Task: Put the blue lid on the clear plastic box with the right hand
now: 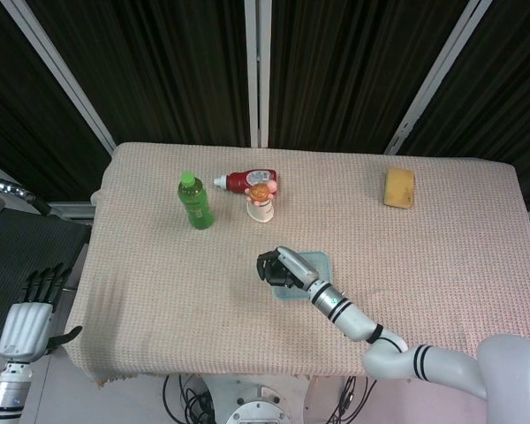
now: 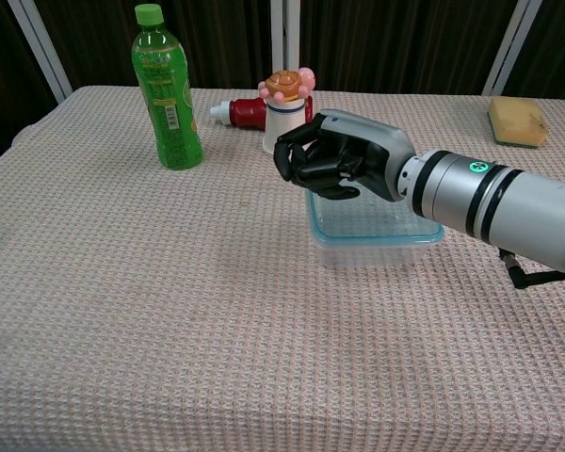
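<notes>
The clear plastic box (image 1: pixel 320 265) (image 2: pixel 367 249) stands mid-table with the blue-rimmed lid (image 2: pixel 381 222) lying flat on top of it. My right hand (image 1: pixel 279 267) (image 2: pixel 334 162) hovers over the box's left far corner, its dark fingers curled in with nothing in them; it hides that corner of the lid. The forearm reaches across the box from the right. My left hand (image 1: pixel 31 306) hangs off the table's left side, fingers spread and holding nothing; the chest view does not show it.
A green bottle (image 1: pixel 195 201) (image 2: pixel 167 89) stands at the back left. A red bottle (image 1: pixel 247 180) (image 2: pixel 245 113) lies behind a white cup with a toy (image 1: pixel 261 203) (image 2: pixel 286 118), just beyond the box. A yellow sponge (image 1: pixel 399 187) (image 2: pixel 518 121) sits far right.
</notes>
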Motion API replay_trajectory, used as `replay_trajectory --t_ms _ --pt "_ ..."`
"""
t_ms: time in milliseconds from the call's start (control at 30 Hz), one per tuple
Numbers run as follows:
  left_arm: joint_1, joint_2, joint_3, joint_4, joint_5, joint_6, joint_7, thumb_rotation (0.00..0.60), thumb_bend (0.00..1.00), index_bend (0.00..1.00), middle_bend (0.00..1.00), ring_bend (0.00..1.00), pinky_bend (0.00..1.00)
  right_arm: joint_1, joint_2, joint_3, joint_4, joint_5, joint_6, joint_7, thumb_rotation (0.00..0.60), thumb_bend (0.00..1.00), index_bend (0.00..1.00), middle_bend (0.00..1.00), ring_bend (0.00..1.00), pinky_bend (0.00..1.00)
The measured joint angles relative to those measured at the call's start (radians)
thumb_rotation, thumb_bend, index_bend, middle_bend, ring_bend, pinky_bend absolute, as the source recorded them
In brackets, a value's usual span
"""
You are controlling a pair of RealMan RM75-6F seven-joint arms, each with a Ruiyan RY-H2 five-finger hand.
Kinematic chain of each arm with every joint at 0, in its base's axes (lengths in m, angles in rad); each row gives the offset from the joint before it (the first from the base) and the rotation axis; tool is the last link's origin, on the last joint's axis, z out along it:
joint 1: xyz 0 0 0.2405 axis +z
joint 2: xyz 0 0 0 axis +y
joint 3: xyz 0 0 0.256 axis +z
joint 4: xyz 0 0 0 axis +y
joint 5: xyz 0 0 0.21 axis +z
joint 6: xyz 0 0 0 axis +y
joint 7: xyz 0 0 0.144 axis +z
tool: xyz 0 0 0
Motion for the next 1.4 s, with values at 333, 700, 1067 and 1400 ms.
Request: replay_trajectory --t_ms 333,700,1067,1400 --pt "-0.001 -0.002 -0.001 0.004 0.001 -0.002 -0.001 0.6 0.0 0.06 0.0 0.0 0.0 0.012 -0.031 -0.01 0.04 0.013 -0.017 -0.014 0.6 0.9 1.0 0.95 0.89 0.99" --pt "0.002 -0.001 -0.001 0.004 0.0 0.001 -0.002 0.6 0.0 0.06 0.0 0.0 0.0 0.004 -0.033 -0.017 0.046 0.001 0.007 -0.003 0.6 0.9 1.0 0.95 0.89 0.99" --pt "-0.002 -0.003 -0.002 0.002 0.003 -0.002 0.0 0.6 0.0 0.06 0.0 0.0 0.0 -0.044 0.063 -0.084 -0.098 -0.09 0.092 0.017 0.6 0.9 1.0 0.95 0.89 0.99" --pt "0.002 0.0 -0.001 -0.002 0.003 0.003 0.003 0.6 0.0 0.06 0.0 0.0 0.0 -0.04 0.044 -0.12 -0.072 -0.097 0.069 0.01 0.6 0.9 1.0 0.95 0.89 0.99"
